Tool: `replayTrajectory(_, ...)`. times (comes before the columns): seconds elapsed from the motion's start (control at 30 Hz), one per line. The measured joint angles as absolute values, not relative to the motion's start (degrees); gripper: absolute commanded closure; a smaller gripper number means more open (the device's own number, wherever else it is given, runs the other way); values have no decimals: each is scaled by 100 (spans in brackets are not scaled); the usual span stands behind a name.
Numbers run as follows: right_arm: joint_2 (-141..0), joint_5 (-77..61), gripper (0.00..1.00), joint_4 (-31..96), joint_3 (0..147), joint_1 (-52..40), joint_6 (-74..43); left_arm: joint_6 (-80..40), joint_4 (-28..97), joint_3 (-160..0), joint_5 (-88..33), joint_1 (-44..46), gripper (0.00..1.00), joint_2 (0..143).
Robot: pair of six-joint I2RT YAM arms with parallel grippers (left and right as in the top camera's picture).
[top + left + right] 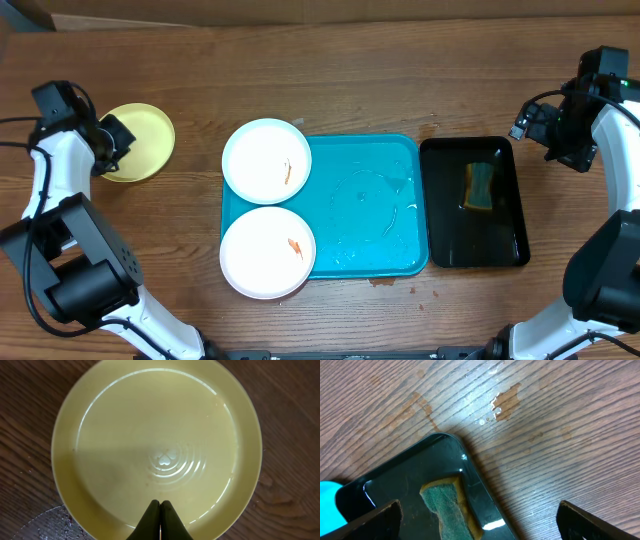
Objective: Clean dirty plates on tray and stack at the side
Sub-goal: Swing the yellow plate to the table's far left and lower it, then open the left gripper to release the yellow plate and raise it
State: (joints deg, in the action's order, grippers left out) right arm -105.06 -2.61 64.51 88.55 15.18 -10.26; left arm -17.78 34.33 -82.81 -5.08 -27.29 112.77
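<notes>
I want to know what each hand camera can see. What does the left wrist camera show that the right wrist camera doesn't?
Only the left wrist view: a yellow plate on the table, with the left gripper shut over its near edge. Only the right wrist view: the black tray with a green sponge in it, a corner of the turquoise tray, and the right gripper, open. Both: the brown wooden table.

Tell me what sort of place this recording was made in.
Probably a lab bench staged as a dishwashing station, not a real kitchen: a wooden table, a turquoise tray with two food-specked white plates, and a sponge in a black tray.
</notes>
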Motion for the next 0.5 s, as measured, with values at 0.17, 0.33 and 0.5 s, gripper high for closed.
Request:
replayTrajectory(0.17, -10506, -259, 0, 6449, 8855, 1518, -1028, -1778, 2770, -7642, -462, -2696, 96, 11279)
replayTrajectory(0.33, -10506, -261, 0, 6453, 8855, 1518, -1028, -1778, 2827, -7441, -440, -2696, 96, 11279)
replayTrajectory(0.5, -10506, -261, 0, 6453, 8855, 1518, -1026, -1780, 3118, -7439, -423, -2696, 96, 11279)
